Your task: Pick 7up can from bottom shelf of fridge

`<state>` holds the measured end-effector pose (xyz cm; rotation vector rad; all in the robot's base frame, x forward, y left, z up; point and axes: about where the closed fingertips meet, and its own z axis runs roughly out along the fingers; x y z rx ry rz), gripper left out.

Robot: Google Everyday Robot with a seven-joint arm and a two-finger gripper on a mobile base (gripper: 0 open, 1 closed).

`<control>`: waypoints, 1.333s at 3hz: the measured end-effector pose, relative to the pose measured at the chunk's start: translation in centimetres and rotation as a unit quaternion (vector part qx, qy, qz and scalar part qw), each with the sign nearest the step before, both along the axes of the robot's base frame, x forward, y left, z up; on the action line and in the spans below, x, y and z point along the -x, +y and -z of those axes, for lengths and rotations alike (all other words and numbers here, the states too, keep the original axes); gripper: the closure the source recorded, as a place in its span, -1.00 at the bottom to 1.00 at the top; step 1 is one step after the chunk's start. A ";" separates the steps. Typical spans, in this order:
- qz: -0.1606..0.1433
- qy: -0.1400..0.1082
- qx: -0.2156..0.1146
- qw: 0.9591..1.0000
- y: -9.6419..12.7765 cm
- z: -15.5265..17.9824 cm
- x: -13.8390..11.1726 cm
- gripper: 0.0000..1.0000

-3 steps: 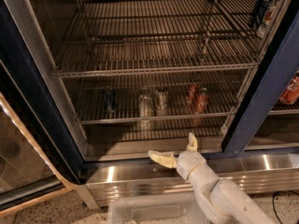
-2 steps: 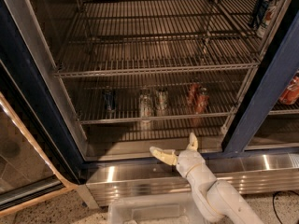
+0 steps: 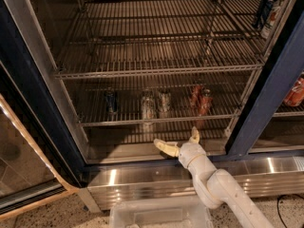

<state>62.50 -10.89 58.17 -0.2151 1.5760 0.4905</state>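
Since the earlier frame the pale arm (image 3: pixel 213 186) has reached forward a little, carrying the gripper (image 3: pixel 175 137) from the base panel towards the racks; nothing else has shifted. The fridge (image 3: pixel 266 108), a tall cooler with a dark blue frame, fills the view. Its glass door (image 3: pixel 19 156) swings out at eight o'clock and its stainless base panel (image 3: pixel 142 179) runs across at six o'clock. The bottom shelf (image 3: pixel 95 109), a grey wire rack just below centre, carries a row of cans. The arm enters from five o'clock. The 7up can (image 3: pixel 164 102), dull grey-green, stands upright near the middle of that rack. A paler silver can (image 3: pixel 147 107) is just beside it at its nine o'clock, a dark blue can (image 3: pixel 110 101) stands farther that way, and two red cans (image 3: pixel 201 99) stand at its three o'clock. The gripper hangs below the rack's front rail, at about five o'clock from the 7up can and apart from it. Its two fingers are spread wide and hold nothing. By this view the door is already open and the approach has begun. Reaching in over the rail, closing on the can and drawing it out are all left to do.
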 end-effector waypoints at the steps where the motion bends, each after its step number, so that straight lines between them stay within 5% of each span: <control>1: 0.001 -0.002 0.044 0.999 0.8 -0.5 -2.5 -1.00; 2: 0.005 -0.002 0.072 0.997 1.2 -0.8 -4.8 -1.00; 4: 0.020 -0.005 0.067 0.998 0.6 -0.5 -7.8 -1.00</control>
